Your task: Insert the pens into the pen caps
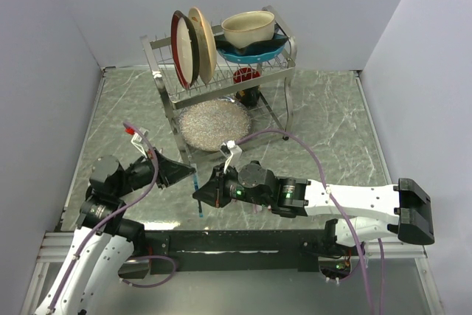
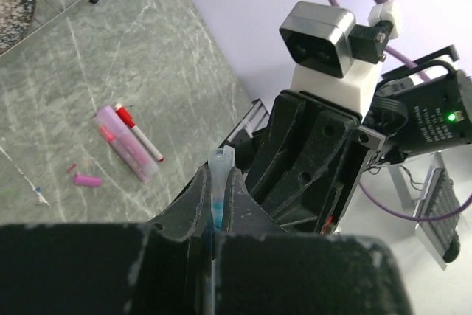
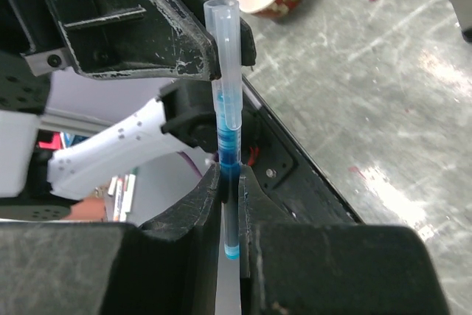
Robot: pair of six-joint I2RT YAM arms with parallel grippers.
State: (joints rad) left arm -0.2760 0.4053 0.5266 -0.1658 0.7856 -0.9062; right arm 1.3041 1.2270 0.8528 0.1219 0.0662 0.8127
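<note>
Both hands meet well above the front part of the bench (image 1: 324, 116), each closed on one end of the same stick. The right hand (image 3: 230, 178) is clamped on the blue pen (image 3: 231, 212), whose barrel runs straight out from between its fingers. The left hand (image 2: 219, 180) is pinched tight on the clear cap (image 2: 220, 161), with the cap's open end poking out just past its fingertips. Blue shows inside the lower part of the cap, so the pen seems partly seated, and I judge the step in hand to be pushing the two together. Holding one piece in each hand, nose to nose, keeps pen and cap on one line and lets each arm brace the other's push. A grip close to the joint also stops the thin barrel bowing.

The other pieces wait on the bench: a pink pen (image 2: 127, 145) and a red-tipped pen (image 2: 140, 134) lie touching side by side, with a pink cap (image 2: 88, 181) near them but apart.

Room is tight. The hands' bodies almost touch, so little travel is left along the pen's line. The bench's front edge runs right beside the joint, so a dropped piece could roll off. The rack (image 1: 166, 79) stands just behind the hands, which limits lifting back that way. Open bench lies to the right, and that looks the safest way to withdraw.
</note>
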